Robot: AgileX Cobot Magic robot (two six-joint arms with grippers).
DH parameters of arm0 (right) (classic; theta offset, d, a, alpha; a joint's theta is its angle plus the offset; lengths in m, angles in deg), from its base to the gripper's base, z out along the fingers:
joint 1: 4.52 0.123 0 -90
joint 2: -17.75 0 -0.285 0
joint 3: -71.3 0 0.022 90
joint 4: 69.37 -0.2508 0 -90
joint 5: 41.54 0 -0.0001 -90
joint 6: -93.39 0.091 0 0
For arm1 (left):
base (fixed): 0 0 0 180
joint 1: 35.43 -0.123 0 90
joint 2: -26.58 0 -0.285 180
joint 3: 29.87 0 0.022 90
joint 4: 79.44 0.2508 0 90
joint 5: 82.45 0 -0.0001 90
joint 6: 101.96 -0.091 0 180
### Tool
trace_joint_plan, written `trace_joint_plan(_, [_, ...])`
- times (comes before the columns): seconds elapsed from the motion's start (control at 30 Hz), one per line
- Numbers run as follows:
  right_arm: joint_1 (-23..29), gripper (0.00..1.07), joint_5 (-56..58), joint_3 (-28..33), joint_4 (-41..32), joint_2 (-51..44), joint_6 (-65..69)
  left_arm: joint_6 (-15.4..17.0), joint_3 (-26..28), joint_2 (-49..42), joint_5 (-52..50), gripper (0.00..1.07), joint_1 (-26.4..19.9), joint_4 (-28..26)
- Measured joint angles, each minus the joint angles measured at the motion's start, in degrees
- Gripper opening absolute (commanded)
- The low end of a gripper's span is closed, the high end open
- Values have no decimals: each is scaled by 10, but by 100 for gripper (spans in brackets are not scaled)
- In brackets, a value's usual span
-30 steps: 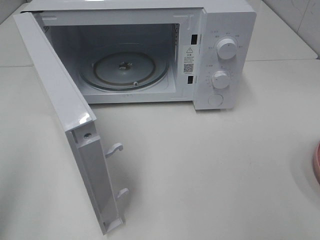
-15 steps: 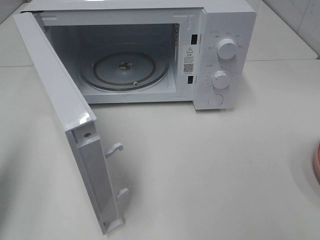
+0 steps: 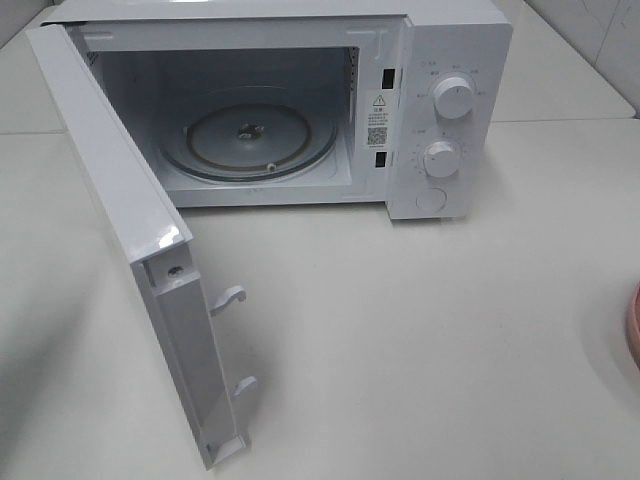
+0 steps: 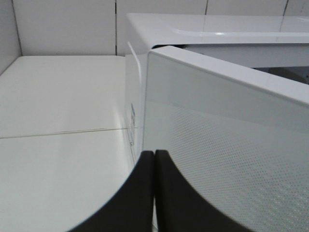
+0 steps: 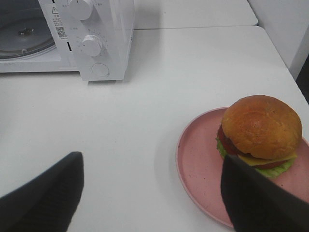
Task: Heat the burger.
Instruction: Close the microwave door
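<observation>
White tabletop point(image 3: 420, 330) under everything, pale tiled wall behind. On it a white microwave point(image 3: 455, 60), door point(image 3: 120, 240) swung wide, glass turntable point(image 3: 250, 140) bare inside, two dials and a round button on the control panel. Left gripper point(image 4: 154, 193) pressed shut, dark fingers point(image 4: 130, 203) meeting edge to edge with nothing between them, just beside the outer face of the open door, microwave body beyond it. Right gripper point(image 5: 149, 193) spread wide and holding nothing, fingers well apart above bare tabletop. Just beside its one finger point(image 5: 260, 198), the burger point(image 5: 258, 135) upright on a pink plate point(image 5: 198, 164), golden bun on top, tomato, cheese and lettuce showing underneath; finger overlapping the plate's near rim in view, contact not clear. Microwave farther ahead of that gripper, well apart from the burger. Only a sliver of plate at the edge of the high view.
</observation>
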Motion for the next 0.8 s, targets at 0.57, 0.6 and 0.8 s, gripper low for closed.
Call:
trace_joint_plan(0.57, [0,74,0,0,0,0,0,-2,65,129,-29,0,55,52])
trace_joint_plan(0.6, [0,74,0,0,0,0,0,-9,66,138,-29,0,68,37])
trace_joint_plan(0.8, [0,74,0,0,0,0,0,-17,78,159,-29,0,104,26])
